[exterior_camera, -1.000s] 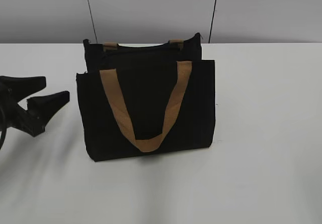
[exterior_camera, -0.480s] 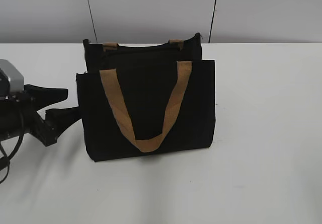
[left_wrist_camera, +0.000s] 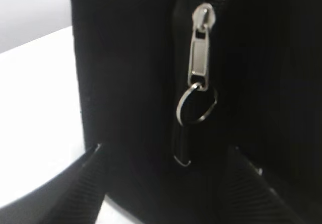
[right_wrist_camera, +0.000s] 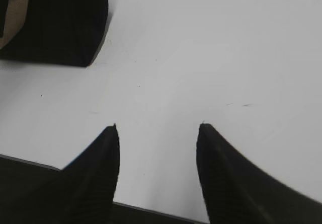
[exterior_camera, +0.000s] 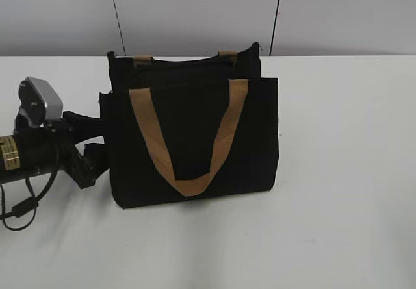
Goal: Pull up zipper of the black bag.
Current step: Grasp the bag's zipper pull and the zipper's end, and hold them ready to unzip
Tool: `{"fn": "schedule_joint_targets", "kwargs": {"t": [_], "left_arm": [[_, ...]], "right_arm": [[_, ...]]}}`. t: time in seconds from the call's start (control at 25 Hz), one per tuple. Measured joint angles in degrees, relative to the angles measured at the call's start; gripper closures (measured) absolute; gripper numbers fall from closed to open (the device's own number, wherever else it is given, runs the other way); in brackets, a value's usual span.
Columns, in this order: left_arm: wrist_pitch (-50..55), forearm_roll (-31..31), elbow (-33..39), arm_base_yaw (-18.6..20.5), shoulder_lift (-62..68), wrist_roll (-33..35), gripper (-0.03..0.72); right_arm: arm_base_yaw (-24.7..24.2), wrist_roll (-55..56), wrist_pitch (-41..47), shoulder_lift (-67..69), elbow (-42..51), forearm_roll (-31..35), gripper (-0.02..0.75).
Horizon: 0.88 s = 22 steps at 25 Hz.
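White surface (exterior_camera: 338, 172) fills the scene; a grey wall with two thin dark vertical lines rises behind its far edge.

Left: the left arm lies low along the surface, its hand (exterior_camera: 97, 136) spread open, fingers on either side of the left side edge of the black bag (exterior_camera: 188, 139), one finger high and one lower. A silver-grey camera block sits on top of the wrist and a black cable loops below it. In the left wrist view the two ribbed fingers (left_wrist_camera: 75, 194) stand well apart at the bottom corners, with the bag's side between them; whether they touch the fabric cannot be told. Nothing is held.

Centre: the zipper (left_wrist_camera: 199, 48), a silver-grey metal pull tab, hangs on the black zip line running up the bag's side, above and between the open fingers and apart from them. A small split ring (left_wrist_camera: 196, 103) hangs from the tab's lower end. The bag stands upright, a tan handle (exterior_camera: 188, 139) drooping in a V across its front panel; its front panel edges are straight.

Right: open bare surface extends from the bag's right edge to the frame edge. In the right wrist view the right hand (right_wrist_camera: 157, 128) is spread open and empty above the surface, well apart from the bag's corner (right_wrist_camera: 75, 27) at upper left.
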Motion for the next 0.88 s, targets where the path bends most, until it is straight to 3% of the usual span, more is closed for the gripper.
{"fn": "schedule_joint_targets", "kwargs": {"t": [0.16,0.28,0.56,0.88], "left_arm": [[0.14,-0.57,-2.56,-2.17,2.14,-0.26,0.188],[0.16,-0.62,-3.29,-2.61,2.55,-0.26,0.275],[1.03,-0.56,-3.46,-2.79,2.59,-0.43,0.646],[5.98,-1.81,-3.46,-2.83,-2.08,-13.17,0.673]], "right_arm": [[0.00,0.00,0.00,0.00,0.00,0.00,0.346],[0.00,0.00,0.00,0.00,0.00,0.00,0.346],[0.00,0.00,0.00,0.00,0.00,0.00,0.346],[0.00,0.00,0.00,0.00,0.00,0.00,0.346]]}}
